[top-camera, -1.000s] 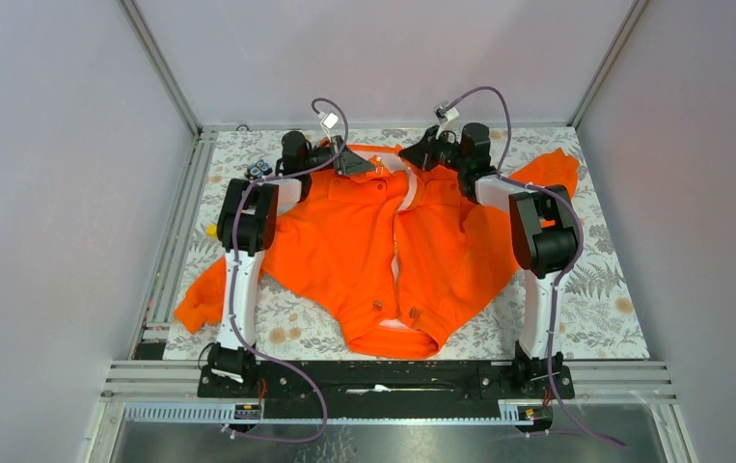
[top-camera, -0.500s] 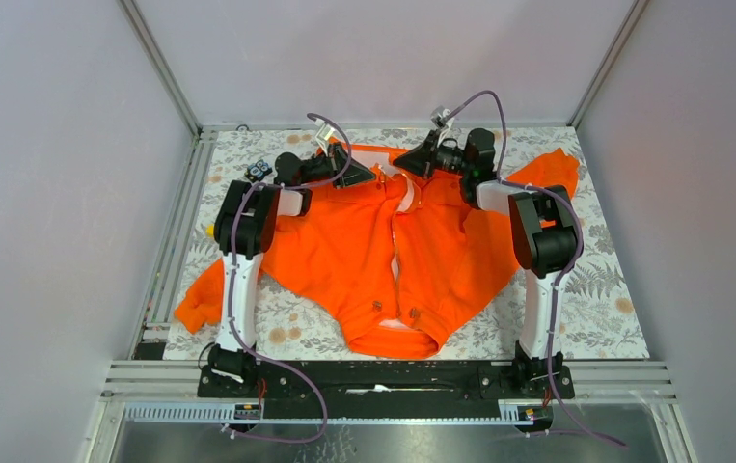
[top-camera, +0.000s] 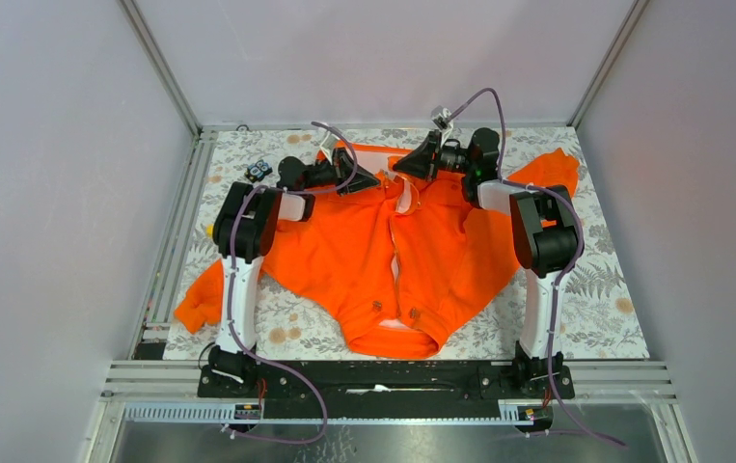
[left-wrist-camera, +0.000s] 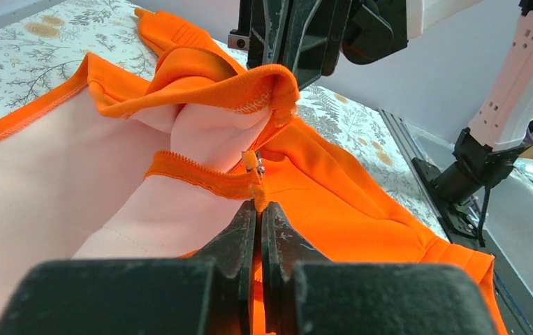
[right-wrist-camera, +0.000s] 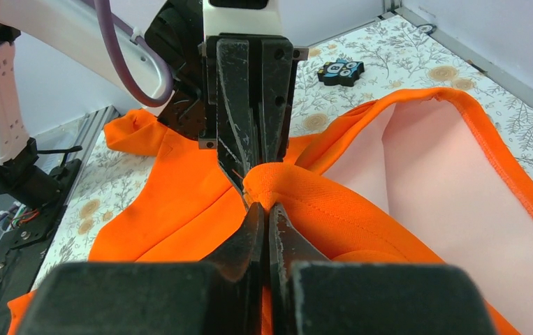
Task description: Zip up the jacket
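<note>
left gripper [left-wrist-camera: 258, 209] and right gripper [right-wrist-camera: 263, 209] clamp jacket [top-camera: 344, 256] edges, upper centre of frame; tension and align both zipper [left-wrist-camera: 251, 164] sides before engaging.

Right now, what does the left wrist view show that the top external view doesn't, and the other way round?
Only the left wrist view: the zipper slider on its orange tape, just above the left gripper and its shut fingertips, with pale lining turned out beside it. Only the top external view: the whole jacket spread on the floral table, both sleeves out, front open. Both: the left gripper and right gripper pinching jacket fabric close together.
</note>
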`<state>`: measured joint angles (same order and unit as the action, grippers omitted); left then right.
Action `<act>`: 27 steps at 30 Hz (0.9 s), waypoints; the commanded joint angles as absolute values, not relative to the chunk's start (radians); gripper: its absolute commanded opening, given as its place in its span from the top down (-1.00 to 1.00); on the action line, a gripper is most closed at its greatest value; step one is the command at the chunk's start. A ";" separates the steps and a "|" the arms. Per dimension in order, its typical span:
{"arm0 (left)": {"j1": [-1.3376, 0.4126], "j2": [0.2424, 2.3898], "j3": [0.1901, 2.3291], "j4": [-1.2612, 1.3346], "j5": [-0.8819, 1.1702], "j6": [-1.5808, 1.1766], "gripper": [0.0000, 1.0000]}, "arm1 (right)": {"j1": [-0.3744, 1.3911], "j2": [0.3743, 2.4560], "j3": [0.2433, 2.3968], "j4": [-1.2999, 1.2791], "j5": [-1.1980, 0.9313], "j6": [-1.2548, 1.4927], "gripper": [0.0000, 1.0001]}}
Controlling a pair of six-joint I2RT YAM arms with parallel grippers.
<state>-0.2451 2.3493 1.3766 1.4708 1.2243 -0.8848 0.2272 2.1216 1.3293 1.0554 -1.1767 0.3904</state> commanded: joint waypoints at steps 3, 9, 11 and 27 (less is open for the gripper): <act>-0.254 2.275 1.359 1.595 1.250 -0.812 1.00 | 0.220 2.119 1.369 1.117 -1.233 0.408 1.00; -0.255 2.264 1.348 1.598 1.255 -0.798 1.00 | 0.212 2.110 1.371 1.006 -1.255 0.329 1.00; -0.254 2.263 1.348 1.598 1.254 -0.797 1.00 | 0.213 2.103 1.374 0.907 -1.248 0.268 1.00; -0.259 2.264 1.350 1.601 1.267 -0.800 1.00 | 0.214 2.118 1.390 0.911 -1.213 0.282 1.00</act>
<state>-0.2501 2.3272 1.3476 1.4765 1.2358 -0.8188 0.2150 2.1239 1.3487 0.8478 -1.2129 0.2588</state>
